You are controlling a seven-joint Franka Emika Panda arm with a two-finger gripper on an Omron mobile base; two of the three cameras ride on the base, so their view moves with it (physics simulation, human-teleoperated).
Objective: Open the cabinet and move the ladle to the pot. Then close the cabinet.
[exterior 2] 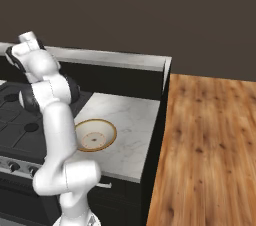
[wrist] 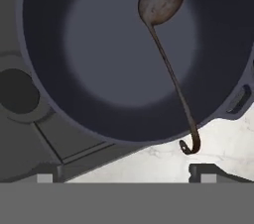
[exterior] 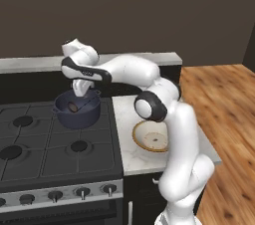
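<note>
A black gas stove [exterior: 45,144] fills the left of the scene, with a white marble counter [exterior 2: 131,120] to its right. The dark blue-grey pot [exterior: 77,111] sits at the stove's right side. The ladle [wrist: 166,44] lies in it, brownish bowl on the pot floor, its thin dark handle slanting up over the rim, hooked end out above the counter's edge. A cream bowl [exterior 2: 95,135] rests on the counter. The gripper [wrist: 126,177] hovers above the pot, jaws spread wide and gripping nothing.
</note>
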